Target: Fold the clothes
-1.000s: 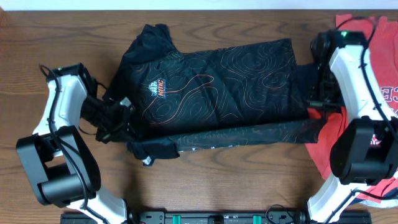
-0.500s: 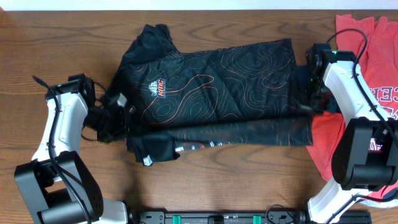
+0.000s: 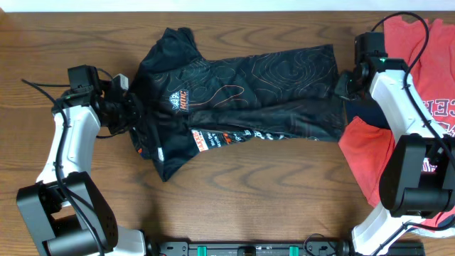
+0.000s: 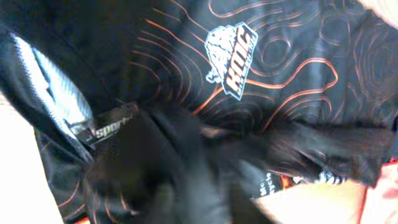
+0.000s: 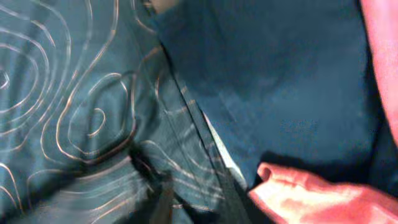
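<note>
Black shiny sports jersey (image 3: 249, 78), just released by left gripper (image 3: 130, 114) and right gripper (image 3: 343, 87): slick cloth could slip, or drag the plain navy garment (image 5: 292, 81).

Dark wooden counter (image 3: 270, 192) seen from directly above, evenly lit.
Its brown surface shows long horizontal grain with a soft sheen. A pale strip (image 3: 213, 5) runs along the far edge, and a black rail (image 3: 249, 249) lines the near edge.
</note>
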